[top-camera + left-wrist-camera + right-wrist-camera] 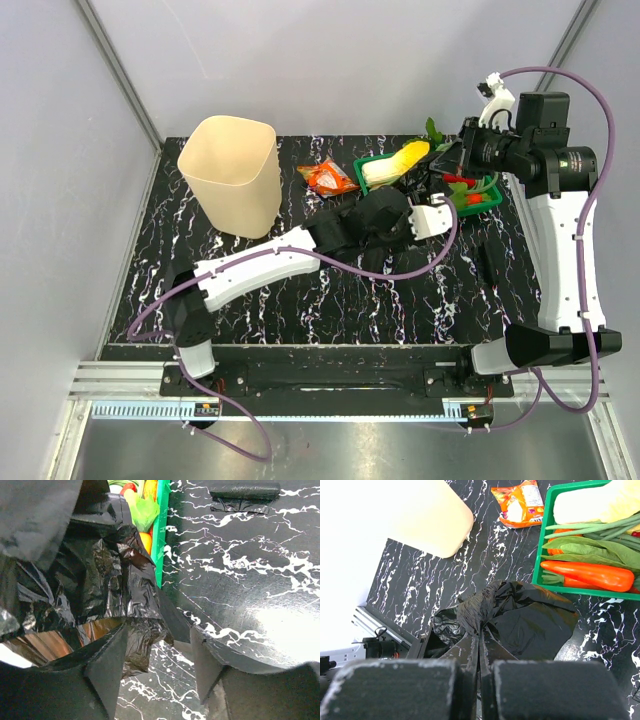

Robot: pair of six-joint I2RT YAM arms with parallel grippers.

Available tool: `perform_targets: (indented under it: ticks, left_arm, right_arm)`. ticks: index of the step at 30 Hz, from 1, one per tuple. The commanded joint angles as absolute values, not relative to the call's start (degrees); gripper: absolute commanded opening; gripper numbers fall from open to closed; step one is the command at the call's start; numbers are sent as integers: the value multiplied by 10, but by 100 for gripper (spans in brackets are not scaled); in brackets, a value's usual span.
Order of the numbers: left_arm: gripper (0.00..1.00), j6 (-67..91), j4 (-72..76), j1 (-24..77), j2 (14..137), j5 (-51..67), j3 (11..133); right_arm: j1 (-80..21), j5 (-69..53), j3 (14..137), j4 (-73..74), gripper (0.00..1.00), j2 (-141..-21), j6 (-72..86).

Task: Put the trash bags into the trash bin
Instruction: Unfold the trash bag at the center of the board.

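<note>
One crinkly black trash bag (520,625) pinched by right jaws; left jaws gape.

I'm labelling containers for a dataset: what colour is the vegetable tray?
Green; the vegetable tray shows best in the right wrist view.

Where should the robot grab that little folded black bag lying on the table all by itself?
Grip the folded trash bag around its middle, pinching across its narrow width, and come straight down from above. It lies flat on the table as a long, thin bundle with nothing touching it, so both long sides are free.
</note>
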State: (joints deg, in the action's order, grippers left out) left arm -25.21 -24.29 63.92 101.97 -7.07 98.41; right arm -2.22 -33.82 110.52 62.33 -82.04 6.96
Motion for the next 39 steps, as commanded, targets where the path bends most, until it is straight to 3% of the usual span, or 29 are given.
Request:
perform_targets:
  ticks: [1,4,6,7,21,28,39]
  left_arm:
    - [53,-265,-207,642,1032,-89,1024]
    - [39,-275,-207,642,1041,-89,1035]
    - [17,-279,-208,641,1047,-86,1048]
    - [1,-279,-214,639,1049,-81,1053]
    - [0,-387,-386,563,937,125,1033]
    - [0,-434,-474,530,883,152,1036]
    - [0,-415,-472,433,831,216,1046]
  right_arm:
    - [-17,-359,1099,601,0,-816,79]
    - [-17,-364,1095,601,0,-814,79]
    - [-15,-364,1092,600,0,-813,76]
    - [-12,-364,1088,600,0,-811,76]
    - [29,-318,1107,624,0,-817,22]
    - [34,-283,1102,635,0,-818,-28]
    - [34,-229,1063,640,0,-801,-88]
